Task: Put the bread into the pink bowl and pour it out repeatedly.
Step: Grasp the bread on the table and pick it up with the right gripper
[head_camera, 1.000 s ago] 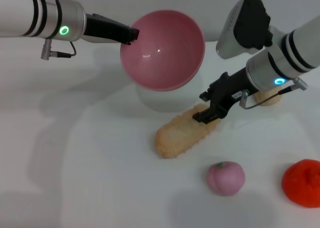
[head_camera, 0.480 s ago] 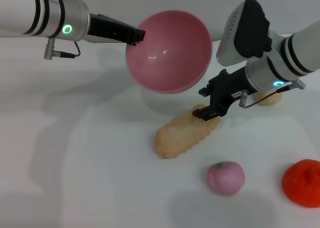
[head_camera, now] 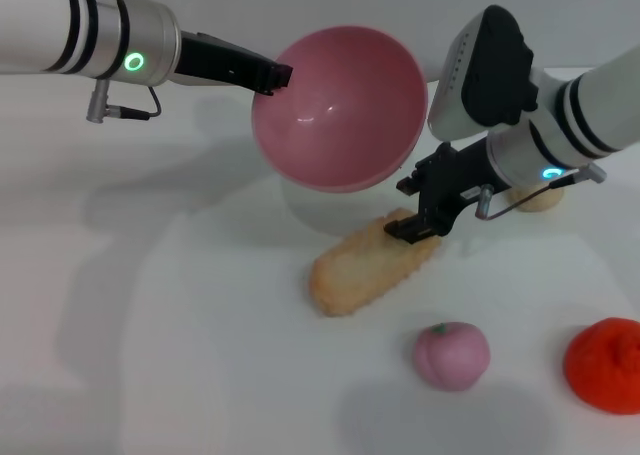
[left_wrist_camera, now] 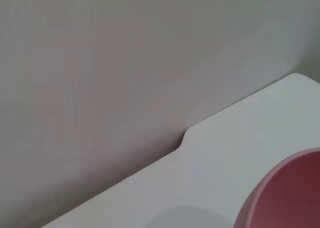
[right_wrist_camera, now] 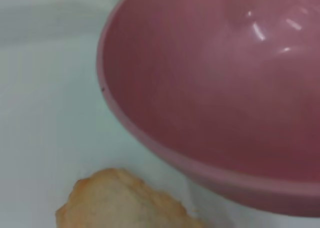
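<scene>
A plain white table (head_camera: 150, 355) fills the head view, meeting a pale grey wall (left_wrist_camera: 125, 62) behind it; the left wrist view shows the tabletop's far edge with a small step cut into it against that wall. On the table lie a small pink peach-like ball (head_camera: 452, 355), an orange fruit (head_camera: 604, 364) at the right edge, and a beige lump (head_camera: 541, 198) half hidden behind the right arm.

The left gripper (head_camera: 272, 74) holds the pink bowl (head_camera: 340, 108) by its rim, clear of the table and tilted so its empty inside faces the camera. Its fingers are clamped on the rim. The bread (head_camera: 366, 264) lies flat on the table below and in front of the bowl, pale underside up, pointing from lower left to upper right.

The right gripper (head_camera: 418, 227) sits at the upper right end of the bread, with its dark fingertips on or just above it; whether they are apart or closed on the loaf probably cannot be settled from this angle. The right wrist view shows the bowl's rim hanging just over the end of the bread.

Since one second ago, the bowl has shifted slightly right, and the right arm has moved slightly down. The bread has not moved.
</scene>
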Robot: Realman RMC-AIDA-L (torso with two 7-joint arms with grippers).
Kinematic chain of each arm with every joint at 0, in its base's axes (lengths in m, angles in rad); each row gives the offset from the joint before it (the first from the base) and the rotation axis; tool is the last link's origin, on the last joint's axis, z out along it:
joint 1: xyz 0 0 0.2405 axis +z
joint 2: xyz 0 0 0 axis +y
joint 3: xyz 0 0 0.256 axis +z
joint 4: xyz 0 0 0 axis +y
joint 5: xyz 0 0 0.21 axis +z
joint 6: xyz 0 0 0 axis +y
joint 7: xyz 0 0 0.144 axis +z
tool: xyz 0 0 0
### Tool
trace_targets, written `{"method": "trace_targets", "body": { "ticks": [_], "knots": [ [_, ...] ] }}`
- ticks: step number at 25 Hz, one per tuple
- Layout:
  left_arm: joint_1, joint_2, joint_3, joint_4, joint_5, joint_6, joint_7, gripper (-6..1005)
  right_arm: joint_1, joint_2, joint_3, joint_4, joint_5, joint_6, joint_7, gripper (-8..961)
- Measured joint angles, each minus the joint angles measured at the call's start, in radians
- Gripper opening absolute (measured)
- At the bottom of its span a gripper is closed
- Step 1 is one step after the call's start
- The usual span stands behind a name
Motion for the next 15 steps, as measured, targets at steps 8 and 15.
{"method": "trace_targets", "body": {
  "ticks": [8,15],
  "knots": [
    [0.002,0.0,0.005,0.011,0.006,0.006,-0.006,43,-0.004,0.001,-0.034,0.037,0.025,0.013,0.0,614],
    [0.004,0.002,0.005,0.005,0.008,0.003,-0.002,43,-0.005,0.002,-0.041,0.043,0.031,0.0,0.008,614]
  ]
}}
